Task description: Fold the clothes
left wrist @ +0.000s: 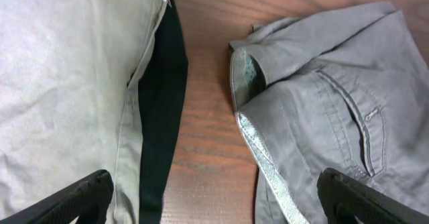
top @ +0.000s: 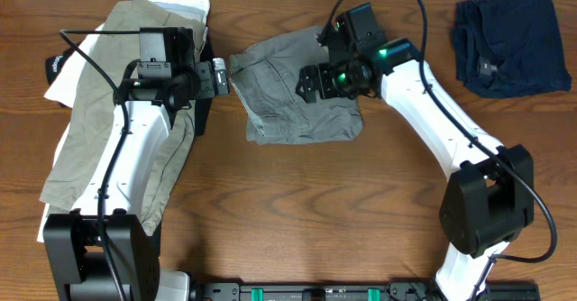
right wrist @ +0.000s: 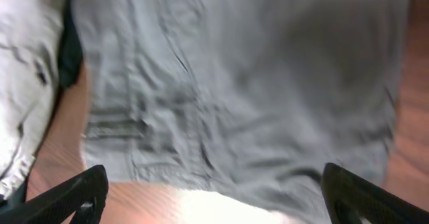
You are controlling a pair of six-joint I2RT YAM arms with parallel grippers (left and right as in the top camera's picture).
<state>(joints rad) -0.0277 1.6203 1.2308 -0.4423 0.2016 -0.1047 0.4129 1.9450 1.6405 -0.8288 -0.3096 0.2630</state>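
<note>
The grey shorts [top: 288, 98] lie bunched in a folded heap at the table's middle. My left gripper [top: 221, 78] is open and empty just left of their waistband, over bare wood; its view shows the waistband and a pocket [left wrist: 322, 117]. My right gripper [top: 308, 82] is open above the shorts' right part; its view is blurred, with the grey cloth [right wrist: 255, 83] filling it. Khaki-tan shorts [top: 99, 112] lie at the left over white [top: 185, 8] and black [top: 204, 112] garments. A navy garment [top: 509, 40] lies at the far right.
The left arm reaches across the khaki pile. The khaki cloth [left wrist: 67, 83] and a black strip [left wrist: 164, 103] lie close to the left of my left gripper. Bare wood shows in front of the grey shorts [top: 297, 211].
</note>
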